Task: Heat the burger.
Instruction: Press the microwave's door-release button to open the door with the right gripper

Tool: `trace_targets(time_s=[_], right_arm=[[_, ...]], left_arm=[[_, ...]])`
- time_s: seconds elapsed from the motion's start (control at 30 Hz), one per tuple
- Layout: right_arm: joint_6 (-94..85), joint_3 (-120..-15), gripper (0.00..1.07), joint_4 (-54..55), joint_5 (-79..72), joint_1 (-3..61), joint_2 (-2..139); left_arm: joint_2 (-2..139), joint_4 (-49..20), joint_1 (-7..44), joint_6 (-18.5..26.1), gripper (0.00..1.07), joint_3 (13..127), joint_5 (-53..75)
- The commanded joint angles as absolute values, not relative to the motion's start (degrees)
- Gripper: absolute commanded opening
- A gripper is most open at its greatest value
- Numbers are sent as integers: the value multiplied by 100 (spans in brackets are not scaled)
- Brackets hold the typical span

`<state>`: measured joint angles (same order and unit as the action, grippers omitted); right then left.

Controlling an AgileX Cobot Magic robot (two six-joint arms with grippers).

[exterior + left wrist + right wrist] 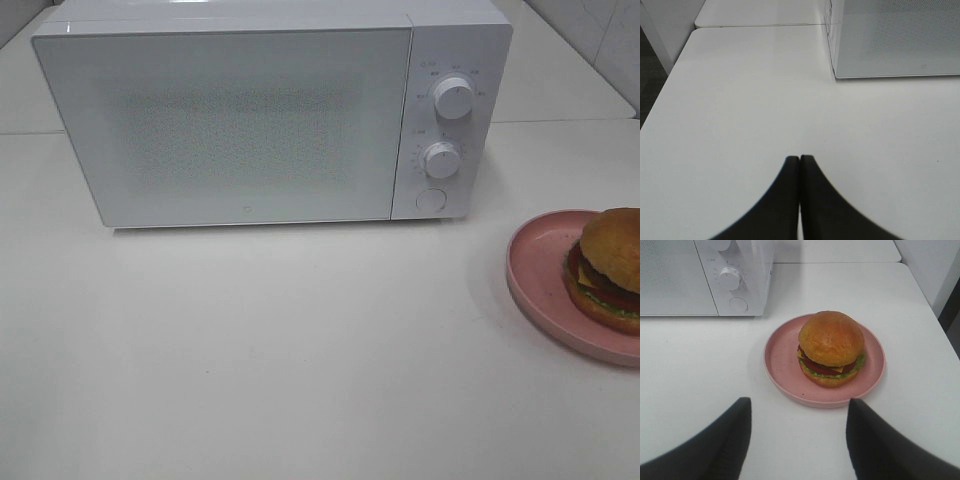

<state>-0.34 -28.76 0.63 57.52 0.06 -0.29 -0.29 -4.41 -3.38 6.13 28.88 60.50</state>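
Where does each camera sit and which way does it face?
Exterior high: mounted high, looking down on the microwave and the burger on the pink plate; no arm shows.
Left wrist: low over the table, facing the microwave; shut left claw shows.
Right wrist: facing the burger; open right claw shows.
Shared: all show the microwave.

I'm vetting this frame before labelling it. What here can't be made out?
Inside of the microwave: in every view the closed white door hides it.
Markings around the upper dial and lower dial: too small and blurred to read in any view.
Part of the burger and pink plate: cut off by the right edge of the exterior high view; whole only in the right wrist view.
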Motion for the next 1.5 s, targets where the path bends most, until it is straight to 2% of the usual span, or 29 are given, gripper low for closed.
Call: trace_targets(time_s=[0.03, 0.23, 0.3, 0.4, 0.8, 1.3, 1.47, 1.5], right_arm=[[0, -3008, 54, 212, 5346, -11, 86], [0, -3025, 54, 424, 4515, -11, 705], [0, -3025, 54, 561, 3988, -11, 1358], [0, -3025, 54, 561, 3873, -11, 1536], [0, -3025, 53, 561, 2676, -11, 3770], [-34, -3031, 44, 561, 682, 52, 5913], [-46, -3031, 44, 544, 0, 625, 6400], [-46, -3031, 44, 544, -321, 963, 6612]], left_arm=[[-149, -458, -304, 590, 0, 2876, 5964], [-149, -458, -304, 590, 0, 2876, 5964], [-149, -458, -304, 590, 0, 2876, 5964], [-149, -458, -304, 590, 0, 2876, 5964], [-149, -458, -304, 590, 0, 2876, 5964], [-149, -458, -304, 590, 0, 2876, 5964], [-149, -458, -304, 590, 0, 2876, 5964], [-149, -458, -304, 590, 0, 2876, 5964]])
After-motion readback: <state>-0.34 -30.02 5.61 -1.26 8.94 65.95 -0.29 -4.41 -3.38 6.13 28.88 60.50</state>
